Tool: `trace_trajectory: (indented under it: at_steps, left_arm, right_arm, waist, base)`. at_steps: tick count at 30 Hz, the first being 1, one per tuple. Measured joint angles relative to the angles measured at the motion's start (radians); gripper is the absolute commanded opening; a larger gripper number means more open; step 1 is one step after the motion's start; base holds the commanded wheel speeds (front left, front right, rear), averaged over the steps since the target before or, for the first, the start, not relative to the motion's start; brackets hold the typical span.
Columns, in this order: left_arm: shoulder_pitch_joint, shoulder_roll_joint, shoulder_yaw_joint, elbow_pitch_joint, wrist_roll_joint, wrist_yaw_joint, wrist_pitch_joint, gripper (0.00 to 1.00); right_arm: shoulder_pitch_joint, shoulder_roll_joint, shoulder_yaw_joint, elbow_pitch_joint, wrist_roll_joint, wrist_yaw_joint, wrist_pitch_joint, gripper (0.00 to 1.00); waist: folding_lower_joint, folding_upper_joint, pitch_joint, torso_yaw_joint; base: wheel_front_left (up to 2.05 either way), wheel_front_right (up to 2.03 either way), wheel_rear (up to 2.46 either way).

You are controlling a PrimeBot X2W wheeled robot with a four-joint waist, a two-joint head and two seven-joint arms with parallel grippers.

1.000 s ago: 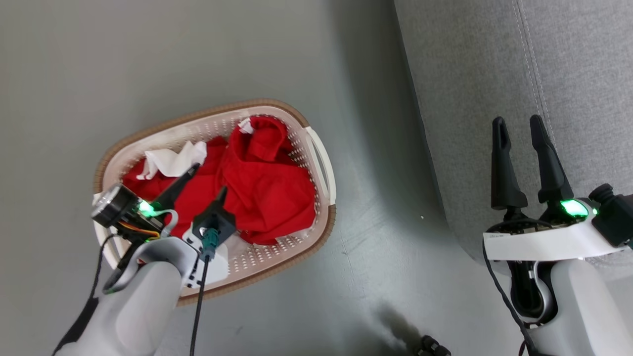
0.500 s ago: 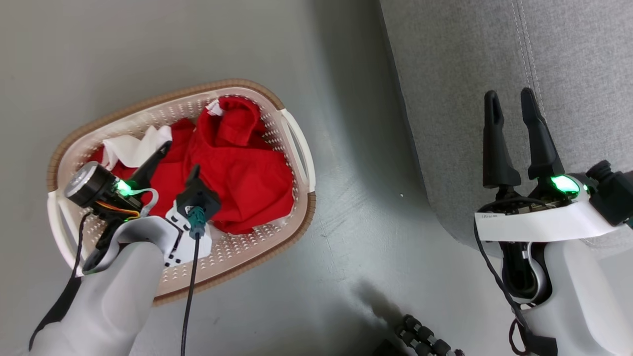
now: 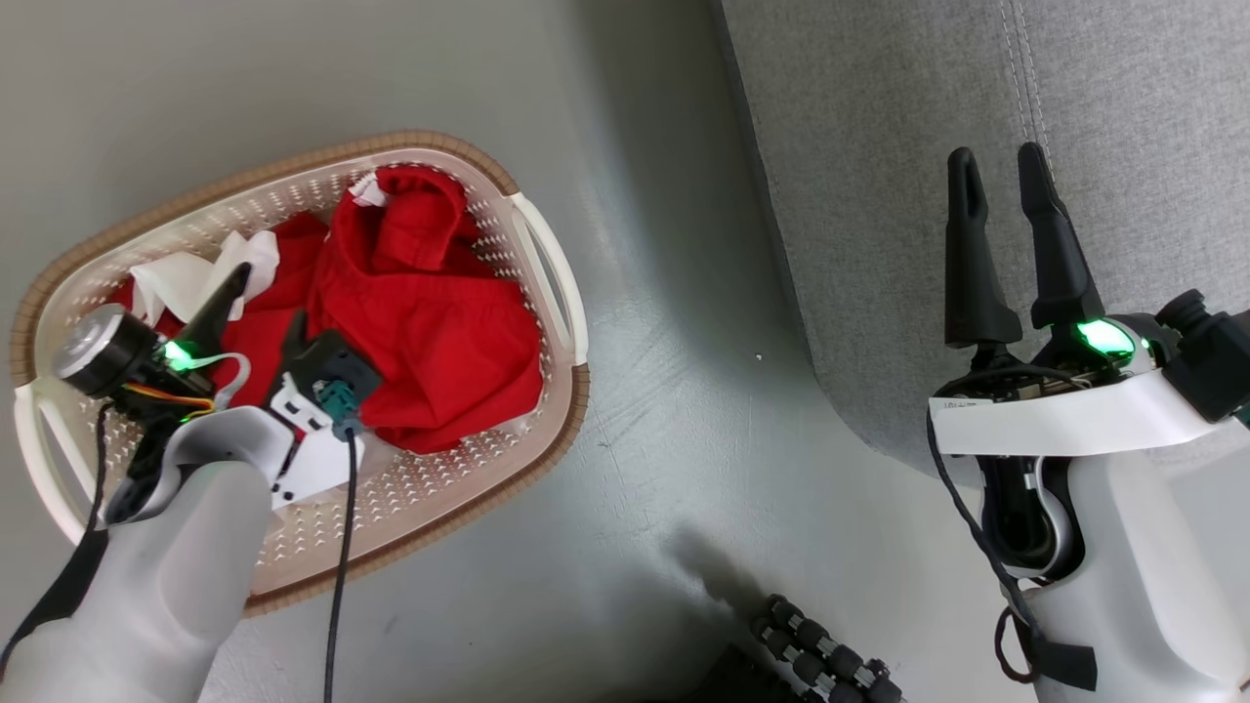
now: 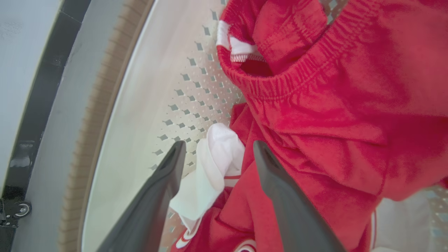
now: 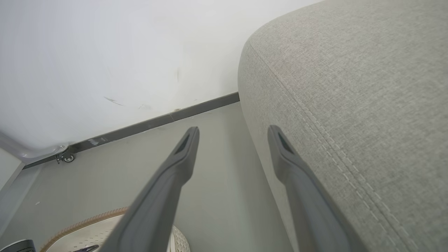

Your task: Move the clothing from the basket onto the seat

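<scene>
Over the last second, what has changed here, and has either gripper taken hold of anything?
The head view slid, so the camera moved, not the basket or the seat. The left gripper moved down toward the white panel of the clothing, jaws open astride it, gripping nothing. The right gripper stayed open by the seat; the clothing lies as before.

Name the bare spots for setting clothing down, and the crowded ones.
Free: the grey seat beside the right gripper, and the floor between basket and seat. Crowded: inside the basket, where clothing lies at the open left gripper.
</scene>
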Motion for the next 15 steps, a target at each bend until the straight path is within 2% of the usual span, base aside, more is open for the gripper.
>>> trace_trajectory:
  at_steps: [15]
  left_arm:
    - [-0.031, 0.034, -0.017, 0.058, 0.063, 0.055, 0.086, 1.0]
  right_arm:
    - [-0.022, 0.001, 0.013, 0.015, 0.023, 0.0, -0.002, 1.0]
  waist:
    - [0.0, 0.0, 0.02, -0.023]
  base:
    - [0.0, 0.0, 0.0]
